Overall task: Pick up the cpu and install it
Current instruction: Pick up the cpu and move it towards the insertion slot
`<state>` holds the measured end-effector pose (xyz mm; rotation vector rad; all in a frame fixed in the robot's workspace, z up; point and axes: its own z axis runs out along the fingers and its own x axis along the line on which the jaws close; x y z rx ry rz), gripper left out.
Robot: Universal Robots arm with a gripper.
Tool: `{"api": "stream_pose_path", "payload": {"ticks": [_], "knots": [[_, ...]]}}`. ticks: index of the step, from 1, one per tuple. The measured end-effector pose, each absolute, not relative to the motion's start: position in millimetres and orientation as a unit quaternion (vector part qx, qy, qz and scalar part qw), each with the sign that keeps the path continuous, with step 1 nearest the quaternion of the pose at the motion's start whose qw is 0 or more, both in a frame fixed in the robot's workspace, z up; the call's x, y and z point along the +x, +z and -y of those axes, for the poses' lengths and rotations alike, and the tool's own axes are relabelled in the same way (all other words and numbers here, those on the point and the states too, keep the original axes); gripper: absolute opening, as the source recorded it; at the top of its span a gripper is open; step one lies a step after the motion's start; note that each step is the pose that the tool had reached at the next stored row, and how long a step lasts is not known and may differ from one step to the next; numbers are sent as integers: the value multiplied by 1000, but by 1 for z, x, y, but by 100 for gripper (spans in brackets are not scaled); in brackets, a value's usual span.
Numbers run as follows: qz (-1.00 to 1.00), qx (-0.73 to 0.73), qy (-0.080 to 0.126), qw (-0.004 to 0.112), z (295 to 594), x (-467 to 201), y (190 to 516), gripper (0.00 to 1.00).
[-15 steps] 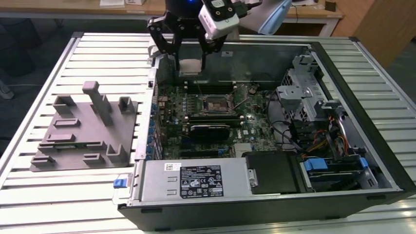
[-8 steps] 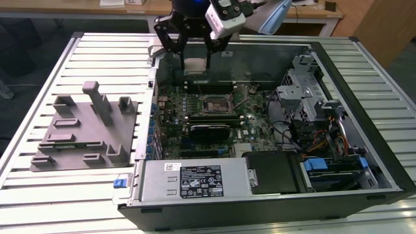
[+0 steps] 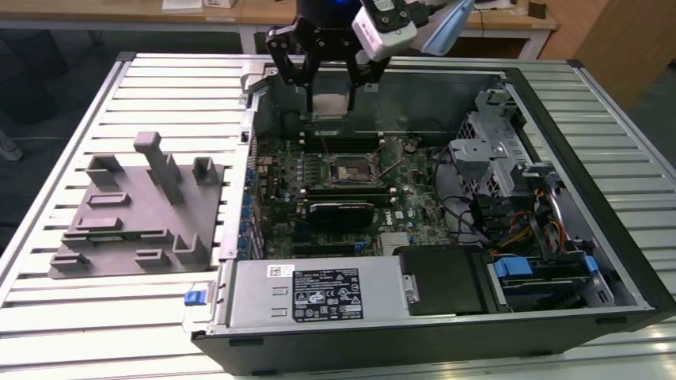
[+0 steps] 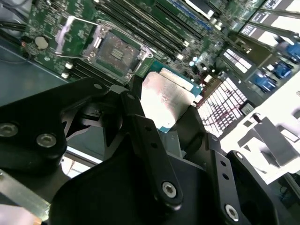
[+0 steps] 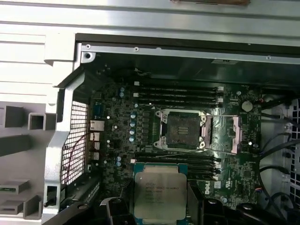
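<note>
One gripper (image 3: 331,101): suspended over the open computer case (image 3: 423,348); its black fingers (image 4: 140,126) are closed against opposite edges of the cpu (image 3: 331,104)
Cpu position: clear of the board, in the air; in the exterior view it sits against the case's far wall, well apart from the socket (image 3: 347,168)
Cpu appearance: silver metal top with a thin pale-green rim, seen in both wrist views (image 4: 164,101) (image 5: 159,194); metal top faces up toward the cameras
Socket: dark square recess exposed in both wrist views (image 4: 115,49) (image 5: 182,129); metal frame (image 5: 243,133) swung to one side; thin wire levers raised
Motherboard (image 3: 317,158): green; memory slots (image 5: 178,91) run on either side of the socket
Grey tray (image 3: 138,206): moulded plastic; rests on the slatted table (image 3: 158,87) at the exterior view's left of the case
Power supply (image 3: 317,293): silver box at the case's near end
</note>
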<state>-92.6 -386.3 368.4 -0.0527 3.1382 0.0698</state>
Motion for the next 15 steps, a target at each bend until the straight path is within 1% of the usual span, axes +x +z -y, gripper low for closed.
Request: {"api": "stream_pose_path", "payload": {"ticks": [15], "knots": [[-1000,-15,22,1,386,-56,368,54]]}}
